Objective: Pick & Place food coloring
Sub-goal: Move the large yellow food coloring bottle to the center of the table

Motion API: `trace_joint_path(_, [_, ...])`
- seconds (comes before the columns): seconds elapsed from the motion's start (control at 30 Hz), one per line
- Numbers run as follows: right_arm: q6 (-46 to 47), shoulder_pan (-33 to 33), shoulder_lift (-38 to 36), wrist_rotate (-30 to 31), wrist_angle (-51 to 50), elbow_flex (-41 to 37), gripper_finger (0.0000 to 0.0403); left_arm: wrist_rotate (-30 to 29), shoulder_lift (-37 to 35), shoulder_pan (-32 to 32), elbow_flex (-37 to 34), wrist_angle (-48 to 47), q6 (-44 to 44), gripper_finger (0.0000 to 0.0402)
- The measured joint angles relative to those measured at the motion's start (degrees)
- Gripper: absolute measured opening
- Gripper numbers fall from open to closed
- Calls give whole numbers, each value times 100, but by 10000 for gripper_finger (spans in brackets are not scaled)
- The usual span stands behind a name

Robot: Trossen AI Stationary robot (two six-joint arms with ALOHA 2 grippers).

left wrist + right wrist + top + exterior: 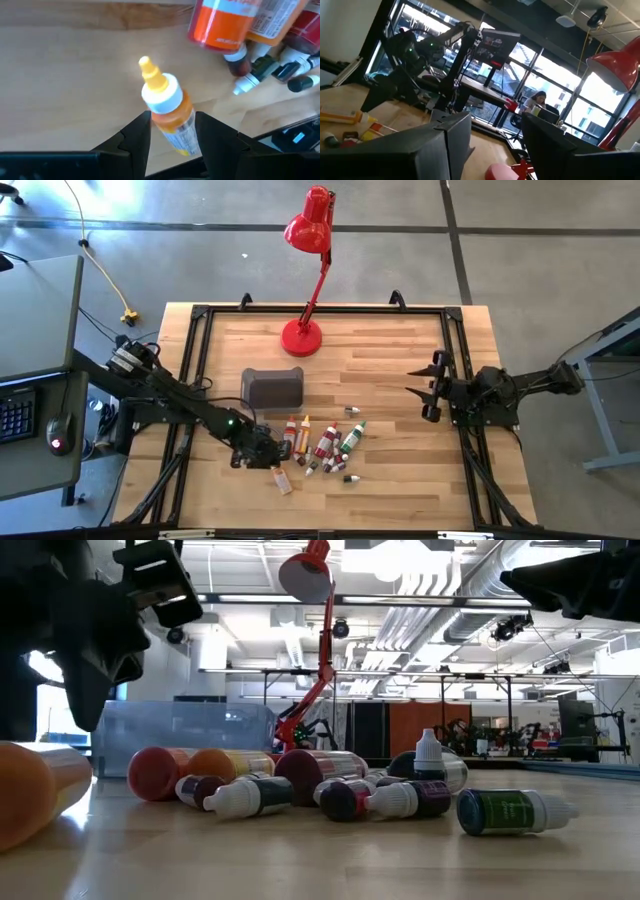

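Observation:
Several small food coloring bottles (322, 444) lie in a cluster on their sides on the wooden table, also in the low view (330, 790). One orange-yellow bottle (167, 107) with a white collar and yellow tip lies apart, near the front edge (281, 479). My left gripper (172, 119) slants down over it, open, with one finger on each side of the bottle's body; I cannot tell if they touch it. My right gripper (415, 385) hangs open and empty above the table's right side (497, 135).
A grey tub (272, 387) stands just behind the cluster. A red desk lamp (302, 335) has its base at the far middle. Dark frame rails (190, 360) run along the table's sides. Bare wood lies between the cluster and the right arm.

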Motion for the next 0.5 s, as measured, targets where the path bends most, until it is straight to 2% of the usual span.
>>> trace_joint_path(0.23, [-21, 2, 2, -20, -7, 0, 169, 240, 265, 0, 9, 66, -371, 151])
trace_joint_path(0.5, [-21, 2, 42, -20, -55, 1, 169, -64, 356, -2, 11, 18, -455, 151])
